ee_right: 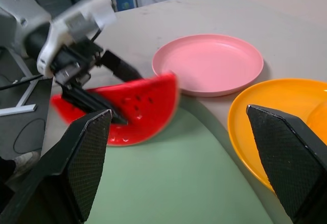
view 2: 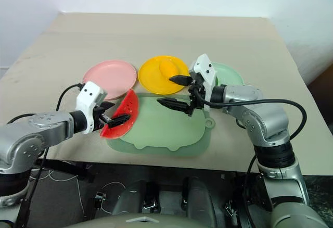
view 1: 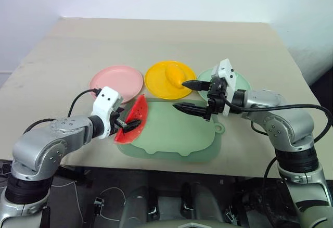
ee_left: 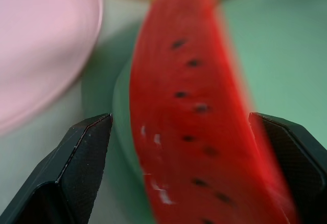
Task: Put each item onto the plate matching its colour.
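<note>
The red watermelon slice stands tilted on the left edge of the pig-shaped mat. My left gripper is open, one finger on each side of the slice, with a gap showing beside it in the left wrist view. The pink plate lies just behind it. A yellow mango rests on the yellow plate. My right gripper hangs open and empty above the mat's far edge, in front of the pale green plate, which it partly hides.
The large pale green mat lies at the table's near edge, under both grippers. The three plates sit in a row behind it. Bare tabletop stretches beyond the plates.
</note>
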You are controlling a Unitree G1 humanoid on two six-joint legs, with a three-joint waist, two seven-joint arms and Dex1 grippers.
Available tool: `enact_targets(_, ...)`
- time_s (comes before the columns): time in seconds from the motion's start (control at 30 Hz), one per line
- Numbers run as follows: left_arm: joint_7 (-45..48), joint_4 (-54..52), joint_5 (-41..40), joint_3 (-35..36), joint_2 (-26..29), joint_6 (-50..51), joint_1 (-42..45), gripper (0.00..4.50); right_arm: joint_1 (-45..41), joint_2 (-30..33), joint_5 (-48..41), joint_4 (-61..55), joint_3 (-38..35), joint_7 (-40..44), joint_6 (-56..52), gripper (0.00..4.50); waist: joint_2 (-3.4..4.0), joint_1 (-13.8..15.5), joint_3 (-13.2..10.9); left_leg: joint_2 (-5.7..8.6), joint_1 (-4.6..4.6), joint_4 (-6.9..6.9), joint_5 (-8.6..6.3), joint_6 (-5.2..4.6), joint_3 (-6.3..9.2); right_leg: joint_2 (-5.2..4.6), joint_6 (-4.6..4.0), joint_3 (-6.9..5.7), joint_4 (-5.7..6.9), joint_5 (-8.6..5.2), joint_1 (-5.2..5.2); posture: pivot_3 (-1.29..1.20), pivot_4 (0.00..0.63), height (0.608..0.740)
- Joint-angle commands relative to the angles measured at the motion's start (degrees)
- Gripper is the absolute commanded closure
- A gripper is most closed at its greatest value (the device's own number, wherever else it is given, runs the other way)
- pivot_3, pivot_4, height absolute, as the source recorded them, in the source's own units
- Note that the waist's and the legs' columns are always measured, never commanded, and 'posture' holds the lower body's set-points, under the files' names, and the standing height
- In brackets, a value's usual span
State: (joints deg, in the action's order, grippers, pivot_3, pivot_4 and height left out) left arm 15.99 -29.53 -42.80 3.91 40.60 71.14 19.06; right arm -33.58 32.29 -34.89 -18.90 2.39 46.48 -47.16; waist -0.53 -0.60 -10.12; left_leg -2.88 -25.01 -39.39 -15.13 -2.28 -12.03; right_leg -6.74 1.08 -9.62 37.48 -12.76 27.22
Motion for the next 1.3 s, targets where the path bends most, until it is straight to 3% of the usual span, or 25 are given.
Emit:
enact_targets(0.03,-0.4,0.2,1.7,-1.0,-0.8,0.7,2.3,0.0,-0.8,-0.4,0.0,-1.1,-0.9,-0.6,1.6,0.02,-0.01,0.0,0.0,0.0,0.0,0.0,0.0,0.0,0.0,0.0,0.0,0.0,0.0,0.0,0.0,0.0,0.15,0.696)
enact_targets(0.13,0.5,1.2,2.4,-1.8,-1.0,0.7,2.9,0.0,-0.9,-0.7,0.6,-0.6,-0.7,-1.2,2.2,0.02,-0.01,-0.1,0.0,0.0,0.0,-0.01,0.0,0.0,0.0,0.0,0.0,0.0,0.0,0.0,0.0,0.0,0.15,0.696)
enact_targets(0.27,1.6,1.6,3.0,-2.0,-0.5,1.7,2.6,0.78,-1.2,-0.7,1.2,-0.3,-0.4,-1.7,2.7,0.0,-0.01,-0.1,0.0,-0.01,0.0,-0.01,0.0,0.0,0.0,0.01,0.0,0.0,0.01,0.0,0.0,0.0,0.15,0.696)
enact_targets(0.63,2.2,1.4,3.4,0.8,-0.2,3.4,3.4,0.81,-1.6,-0.4,3.1,0.3,0.6,-1.7,3.5,0.0,-0.01,-0.1,0.0,-0.01,0.02,-0.01,0.0,0.0,0.0,0.0,0.0,0.0,0.02,0.0,-0.01,0.0,0.15,0.696)
enact_targets(0.77,2.2,3.0,2.9,6.3,0.8,3.8,8.6,0.82,-1.7,-0.4,4.0,0.7,0.7,-2.1,3.8,0.0,-0.02,-0.1,0.0,-0.01,0.02,-0.02,0.0,0.0,0.0,0.0,0.0,0.0,0.04,0.0,0.0,0.0,0.15,0.696)
enact_targets(1.07,-2.2,20.0,11.7,8.6,-1.3,-5.7,22.5,0.82,-1.4,-1.6,4.3,0.2,0.9,-2.9,3.9,0.0,-0.02,-0.1,0.0,0.01,-0.02,-0.15,0.03,-0.06,0.03,0.0,0.01,-0.02,0.09,0.01,-0.04,0.0,0.15,0.696)
enact_targets(1.2,-4.0,36.7,21.1,2.5,-3.0,-15.2,28.6,0.82,-1.3,-1.6,4.9,0.6,0.8,-3.4,4.2,0.0,-0.03,0.0,0.0,0.0,-0.02,-0.23,0.06,-0.12,0.03,0.01,0.01,-0.04,0.17,0.0,-0.05,0.0,0.15,0.696)
enact_targets(1.3,-2.5,43.1,25.0,0.5,-4.1,-23.2,30.7,0.82,-1.2,-1.5,5.0,0.6,0.7,-3.5,4.4,0.0,-0.03,-0.1,0.0,0.0,-0.04,-0.26,0.03,-0.07,0.01,-0.01,0.01,-0.04,0.17,0.0,-0.02,0.0,0.15,0.696)
